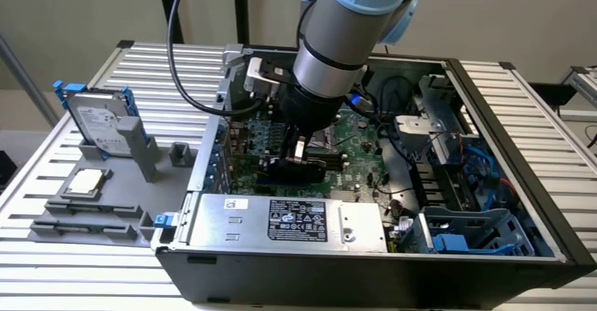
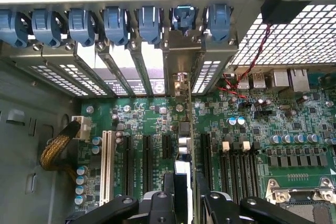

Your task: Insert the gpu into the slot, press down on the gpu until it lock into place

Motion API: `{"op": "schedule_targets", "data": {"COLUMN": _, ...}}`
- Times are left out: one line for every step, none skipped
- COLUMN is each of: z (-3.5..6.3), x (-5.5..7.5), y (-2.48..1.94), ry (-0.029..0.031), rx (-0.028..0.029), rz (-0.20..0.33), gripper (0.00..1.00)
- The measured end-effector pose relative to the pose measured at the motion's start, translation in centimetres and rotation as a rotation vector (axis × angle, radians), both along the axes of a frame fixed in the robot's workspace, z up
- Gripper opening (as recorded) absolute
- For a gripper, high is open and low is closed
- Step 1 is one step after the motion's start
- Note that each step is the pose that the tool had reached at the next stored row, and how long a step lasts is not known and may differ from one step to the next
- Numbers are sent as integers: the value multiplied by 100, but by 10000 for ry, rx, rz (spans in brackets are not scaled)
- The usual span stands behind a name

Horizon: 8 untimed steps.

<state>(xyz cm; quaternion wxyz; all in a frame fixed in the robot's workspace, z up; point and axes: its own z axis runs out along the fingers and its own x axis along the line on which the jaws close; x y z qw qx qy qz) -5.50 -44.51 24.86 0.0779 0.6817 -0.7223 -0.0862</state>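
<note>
While the jaws are closed on the gpu (image 2: pixel 185 145), the card stands edge-on among the motherboard (image 2: pixel 252 129) slots; the exterior view adds the arm (image 1: pixel 331 45) blocking it, the power supply (image 1: pixel 289 220) in front.

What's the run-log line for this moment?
pincer: closed, holding gpu | gpu: upright on edge over motherboard, bracket at case rear | lock: cannot tell
</note>
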Motion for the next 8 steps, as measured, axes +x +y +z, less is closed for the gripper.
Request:
{"op": "schedule_targets", "data": {"z": -1, "x": 0, "y": -1, "ry": 1, "rx": -1, "rz": 0, "gripper": 26}}
{"op": "schedule_targets", "data": {"z": -3, "x": -1, "y": -2, "ry": 1, "rx": -1, "rz": -1, "gripper": 26}}
{"op": "schedule_targets", "data": {"z": -5, "x": -1, "y": -2, "ry": 2, "rx": -3, "rz": 0, "gripper": 26}}
{"op": "schedule_targets", "data": {"z": -7, "x": 0, "y": -2, "ry": 1, "rx": -3, "rz": -1, "gripper": 26}}
{"op": "schedule_targets", "data": {"z": -9, "x": 0, "y": -2, "ry": 1, "rx": -3, "rz": -1, "gripper": 26}}
{"op": "schedule_targets", "data": {"z": -11, "x": 0, "y": -2, "ry": 1, "rx": -1, "rz": 0, "gripper": 26}}
{"op": "schedule_targets", "data": {"z": -15, "x": 0, "y": -2, "ry": -1, "rx": 1, "rz": 0, "gripper": 26}}
{"op": "schedule_targets", "data": {"z": -18, "x": 0, "y": -2, "ry": -1, "rx": 2, "rz": 0, "gripper": 26}}
